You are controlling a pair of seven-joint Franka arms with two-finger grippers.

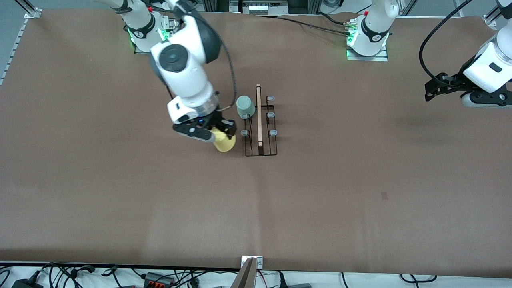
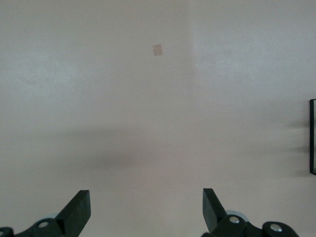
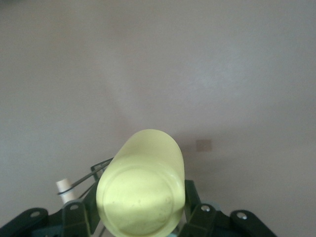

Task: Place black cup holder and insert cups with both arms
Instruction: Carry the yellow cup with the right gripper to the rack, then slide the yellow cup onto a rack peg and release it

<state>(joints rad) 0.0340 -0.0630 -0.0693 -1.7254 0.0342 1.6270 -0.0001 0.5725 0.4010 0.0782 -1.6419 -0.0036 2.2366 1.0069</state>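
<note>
Front view: the black wire cup holder point(image 1: 261, 134) with its rectangular base stands on the brown table covering point(image 1: 360, 192), roughly midway between the two arm bases and a little toward the right arm's end. Its light wooden rod handle point(image 1: 259, 115) runs along the top, pointing toward and away from the front camera, and pale grey-tipped pegs point(image 1: 271, 115) stick out on both sides. A pale green tapered plastic cup point(image 1: 245, 107) sits upside down on the peg farthest from the camera on the side facing the right arm's end.

The right gripper point(image 1: 214, 132) hangs just beside the holder, on that same side, over the table next to the pegs nearer the camera. Its fingers are clenched on a yellow tapered plastic cup point(image 1: 224, 142) — the cup lies tilted, its body sticking out from between the fingers. In the right wrist view the yellow cup point(image 3: 143, 192) fills the lower middle, its flat bottom facing the lens, with a wire and the pale end of the holder's rod handle beside it.

The left gripper point(image 1: 434, 86) waits well apart, up over the left arm's end of the table. The left wrist view shows its fingers point(image 2: 76, 212) spread wide and holding nothing — only table covering below, with a small tan patch point(image 2: 157, 50).
</note>
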